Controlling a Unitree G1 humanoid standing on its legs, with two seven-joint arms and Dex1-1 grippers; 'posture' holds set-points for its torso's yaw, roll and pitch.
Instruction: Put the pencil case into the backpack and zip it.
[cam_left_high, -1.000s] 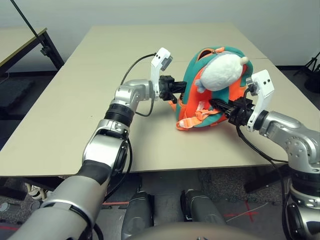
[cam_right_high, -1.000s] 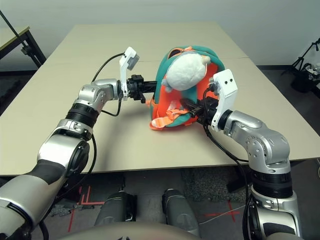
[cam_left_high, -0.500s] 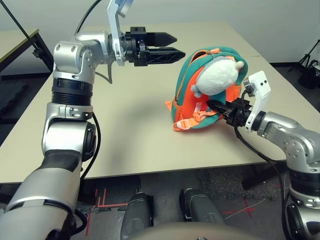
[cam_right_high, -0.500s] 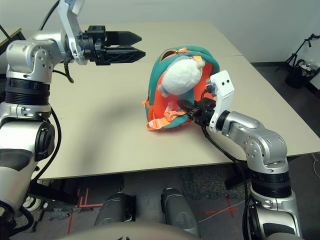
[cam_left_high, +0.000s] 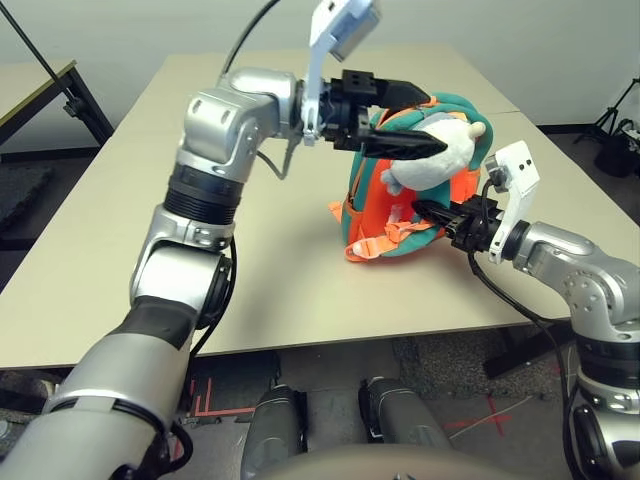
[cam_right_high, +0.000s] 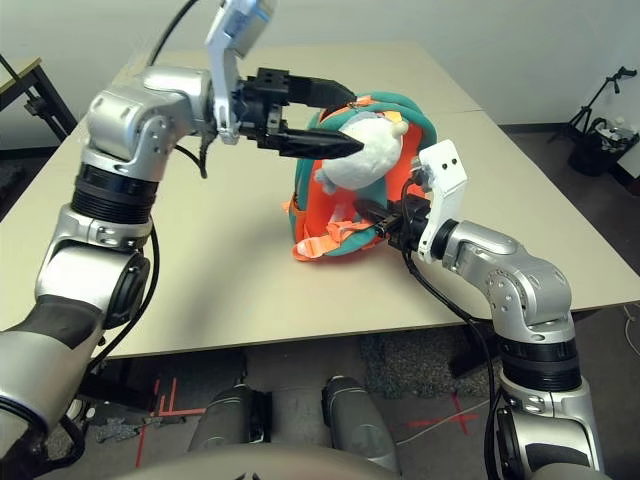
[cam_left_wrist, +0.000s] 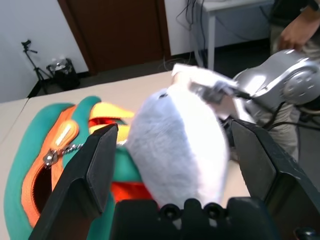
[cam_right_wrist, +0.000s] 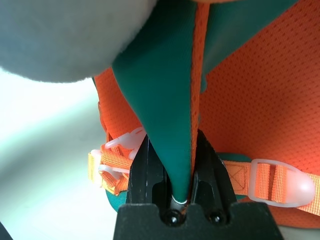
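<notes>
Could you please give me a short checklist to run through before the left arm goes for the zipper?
1. Right gripper shut on the backpack, pinching a teal strap: ok.
2. Left gripper open, nothing between its fingers: ok.
3. Zipper pull in sight by the orange-edged opening at the backpack's top: ok.
4. Opening closed: not ok; a gap shows along the zipper.
5. Pencil case inside the backpack: cannot tell; the inside is hidden.
6. Path to the pull: not ok; the plush toy sits right in front of the left gripper.
</notes>
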